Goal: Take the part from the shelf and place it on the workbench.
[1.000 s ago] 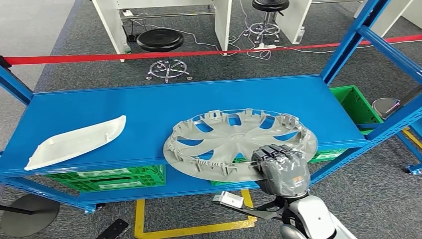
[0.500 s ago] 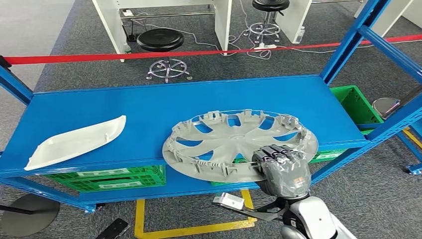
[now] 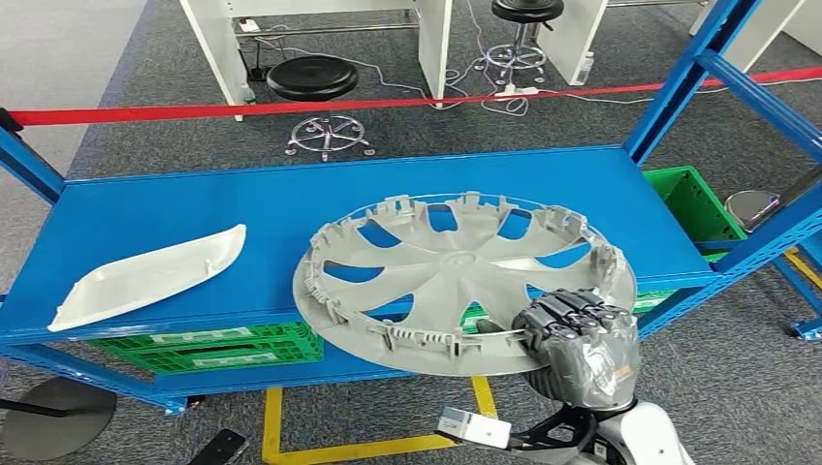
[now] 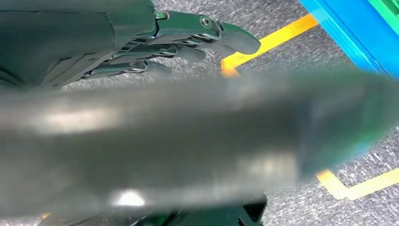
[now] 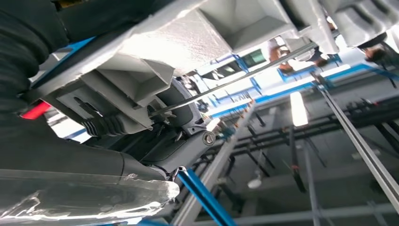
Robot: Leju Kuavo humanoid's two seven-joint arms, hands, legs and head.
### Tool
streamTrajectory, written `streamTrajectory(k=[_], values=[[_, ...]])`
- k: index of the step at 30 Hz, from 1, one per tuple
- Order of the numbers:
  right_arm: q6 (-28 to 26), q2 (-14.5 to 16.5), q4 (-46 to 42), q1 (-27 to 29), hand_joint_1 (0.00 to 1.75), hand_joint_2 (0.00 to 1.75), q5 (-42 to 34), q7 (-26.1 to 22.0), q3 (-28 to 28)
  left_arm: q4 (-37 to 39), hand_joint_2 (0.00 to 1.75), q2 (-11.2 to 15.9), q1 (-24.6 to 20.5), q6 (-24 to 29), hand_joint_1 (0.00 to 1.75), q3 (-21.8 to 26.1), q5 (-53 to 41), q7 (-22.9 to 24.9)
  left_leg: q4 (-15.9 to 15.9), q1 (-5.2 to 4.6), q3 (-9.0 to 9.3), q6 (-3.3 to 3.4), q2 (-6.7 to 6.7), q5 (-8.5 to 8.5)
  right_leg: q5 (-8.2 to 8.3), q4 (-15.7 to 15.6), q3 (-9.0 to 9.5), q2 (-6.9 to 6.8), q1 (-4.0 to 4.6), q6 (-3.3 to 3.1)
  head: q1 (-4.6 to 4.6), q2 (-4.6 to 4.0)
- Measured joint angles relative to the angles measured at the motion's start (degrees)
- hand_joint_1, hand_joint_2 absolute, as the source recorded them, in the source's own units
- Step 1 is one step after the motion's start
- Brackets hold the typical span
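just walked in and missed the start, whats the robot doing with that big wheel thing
The robot's right hand grips the near rim of a round grey plastic wheel cover, which sits tilted, its near edge raised past the front of the blue metal shelf while the far side is low over the shelf. A long white curved plastic panel lies at the shelf's left end. The left hand hangs over the grey floor, its fingers loosely extended and holding nothing.

No legible text, brand, number or sign in any view; white labels on the green crates [image 3: 242, 347] under the shelf [image 3: 194, 223], at 7 o'clock of the head view, are too small to read.
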Motion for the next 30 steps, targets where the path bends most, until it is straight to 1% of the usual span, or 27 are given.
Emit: streamTrajectory(k=[4,10,12,14,15,16,17,19,20,21,22,23,24,25,26,27,28,29,30], values=[[-0.1,1.5,-2.3,1.4,1.75,1.75,-1.4,-3.4,-2.2,-1.2,1.75,-0.4,0.5,-0.1,0.0,0.8,-1.0,-0.1,0.0,0.0,0.0,0.0,0.0,0.0,0.0,0.0,0.0,0.0,0.0,0.0,0.01,0.0],[-0.1,3.3,-4.5,2.8,1.75,1.75,-4.6,-6.8,-4.6,-1.5,1.75,-1.1,0.7,-0.1,0.0,2.2,-1.7,-1.4,0.0,0.0,0.01,0.0,0.0,0.01,0.0,0.0,0.0,0.01,0.0,0.0,0.0,0.0],[-0.1,3.5,-4.9,3.3,1.75,1.75,-7.7,-8.9,-5.1,-1.5,1.75,-1.3,0.7,0.1,0.0,2.6,-2.2,-1.9,0.1,-0.12,-0.01,0.14,-0.02,0.02,0.21,-0.3,0.04,0.01,-0.15,0.24,0.0,0.0],[-0.2,3.9,-5.2,3.9,1.75,1.75,-10.4,-12.1,-6.0,-1.6,1.75,-1.4,0.7,0.2,0.0,3.0,-2.9,-2.3,-0.5,-0.1,0.13,0.61,-0.01,0.43,0.44,-0.6,0.03,0.01,-0.3,0.74,-0.02,0.0],[-0.2,4.3,-5.3,4.3,1.75,1.75,-11.2,-13.7,-6.5,-1.6,1.75,-1.5,0.7,0.2,0.0,3.3,-3.2,-2.4,-1.1,0.03,0.3,0.88,0.02,0.79,0.13,-0.3,-0.2,-0.01,-0.3,0.95,0.0,0.0],[-0.2,4.6,-5.4,4.5,1.75,1.75,-11.7,-14.9,-7.0,-1.7,1.75,-1.7,0.7,0.2,0.0,3.5,-3.5,-2.5,-1.7,0.19,0.44,1.1,0.06,1.12,-0.76,0.8,-0.83,-0.01,-0.27,1.05,0.03,0.0],[-0.2,4.8,-5.5,4.7,1.75,1.75,-12.0,-15.7,-7.5,-1.7,1.75,-1.8,0.7,0.2,0.0,3.7,-3.7,-2.5,-2.2,0.34,0.55,1.22,0.09,1.36,-2.25,3.1,-2.01,-0.03,-0.3,1.12,0.07,0.0],[-0.2,5.2,-5.6,5.2,1.75,1.75,-12.4,-16.8,-8.4,-1.8,1.75,-1.9,0.7,0.2,0.0,4.0,-4.1,-2.6,-2.3,0.38,0.5,1.3,0.11,1.45,-5.69,10.4,-5.41,-0.02,-0.44,1.36,0.08,0.0],[-0.2,5.4,-5.7,5.5,1.75,1.75,-12.5,-17.3,-8.8,-1.8,1.75,-1.9,0.7,0.2,0.0,4.1,-4.4,-2.7,-2.3,0.44,0.47,1.25,0.1,1.47,-6.57,13.6,-6.94,-0.02,-0.58,1.58,0.06,0.0],[-0.2,5.7,-5.7,5.9,1.75,1.75,-12.6,-17.6,-9.3,-1.8,1.75,-2.0,0.8,0.2,0.0,4.3,-4.6,-2.7,-2.2,0.56,0.45,1.12,0.09,1.48,-6.29,14.9,-7.7,-0.03,-0.75,1.84,0.05,0.0],[-0.2,5.9,-5.8,6.2,1.75,1.75,-12.6,-18.0,-9.8,-1.8,1.75,-2.1,0.8,0.1,0.0,4.4,-4.8,-2.7,-2.2,0.77,0.43,0.88,0.07,1.49,-4.89,14.1,-7.42,-0.06,-1.0,2.19,0.05,0.0],[-0.2,6.1,-6.0,6.5,1.75,1.75,-12.6,-18.3,-10.2,-1.8,1.75,-2.2,0.8,0.1,0.0,4.6,-5.1,-2.8,-2.0,1.07,0.42,0.5,0.03,1.44,-2.7,11.2,-6.17,-0.1,-1.35,2.62,0.05,0.0],[-0.2,6.3,-6.1,6.7,1.75,1.75,-12.6,-18.6,-10.6,-1.8,1.75,-2.3,0.7,0.0,0.0,4.8,-5.4,-2.9,-1.7,1.29,0.33,-0.05,0.0,1.33,-0.94,7.6,-4.46,-0.13,-1.66,3.25,0.07,0.0],[-0.2,6.5,-6.3,6.9,1.75,1.75,-12.6,-18.9,-10.9,-1.8,1.75,-2.3,0.6,0.0,0.0,5.0,-5.7,-3.0,-1.2,1.44,0.1,-0.64,-0.05,1.2,0.35,4.6,-2.91,-0.03,-1.8,3.49,0.25,0.0],[-0.3,6.7,-6.5,7.1,1.75,1.75,-12.6,-19.1,-11.2,-1.8,1.75,-2.3,0.5,0.0,0.0,5.1,-5.9,-3.1,-0.7,1.41,-0.16,-1.21,-0.11,1.16,0.86,2.7,-2.03,0.04,-1.91,3.42,0.31,0.0],[-0.3,6.9,-6.7,7.3,1.75,1.75,-12.6,-19.2,-11.4,-1.8,1.75,-2.3,0.4,0.0,0.0,5.3,-6.1,-3.2,-0.4,1.29,-0.47,-1.71,-0.15,1.26,0.74,2.1,-1.85,0.17,-1.88,3.13,0.26,0.01],[-0.4,7.0,-6.8,7.5,1.75,1.75,-12.7,-19.3,-11.7,-1.8,1.75,-2.3,0.3,0.0,0.0,5.4,-6.3,-3.3,-0.2,1.21,-0.75,-2.06,-0.19,1.51,0.83,2.3,-2.11,0.31,-1.82,2.48,0.2,0.01],[-0.4,7.1,-7.0,7.6,1.75,1.75,-12.7,-19.4,-12.0,-1.8,1.75,-2.3,0.2,0.0,0.0,5.4,-6.4,-3.3,-0.1,1.19,-0.96,-2.34,-0.2,1.67,0.82,2.5,-2.6,0.32,-1.89,1.99,-0.04,0.01],[-0.5,7.3,-7.0,7.8,1.75,1.75,-12.7,-19.4,-12.2,-1.8,1.75,-2.4,0.2,0.0,0.0,5.4,-6.5,-3.3,0.2,1.24,-1.24,-2.55,-0.16,1.33,1.0,2.6,-2.98,0.37,-1.89,1.52,-0.26,0.02]])
